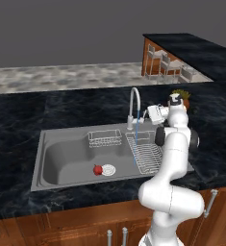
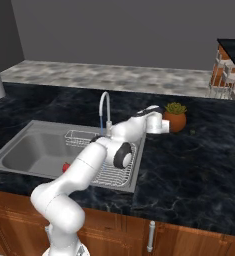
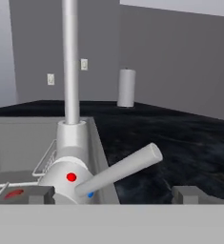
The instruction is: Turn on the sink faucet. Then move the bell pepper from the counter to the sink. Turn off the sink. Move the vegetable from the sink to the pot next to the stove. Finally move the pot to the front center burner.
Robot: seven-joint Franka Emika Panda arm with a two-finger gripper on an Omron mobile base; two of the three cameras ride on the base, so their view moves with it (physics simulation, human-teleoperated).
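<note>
The bell pepper [image 1: 97,169] lies in the sink [image 1: 61,158] with water running, so shut-off is in hand. The gripper [image 3: 113,193], fingers wide, straddles the faucet lever [image 3: 120,169], which points toward two o'clock in the hand view; next, push it closed.

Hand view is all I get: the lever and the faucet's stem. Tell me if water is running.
Observer: Yes. A thin blue stream falls from the spout into the sink.
Operator: Give me the pepper's spot.
Observer: The pepper lies on the sink floor, beside the drain.
Operator: Report what stands near the hand.
Observer: A potted plant stands on the counter, close by the hand.
</note>
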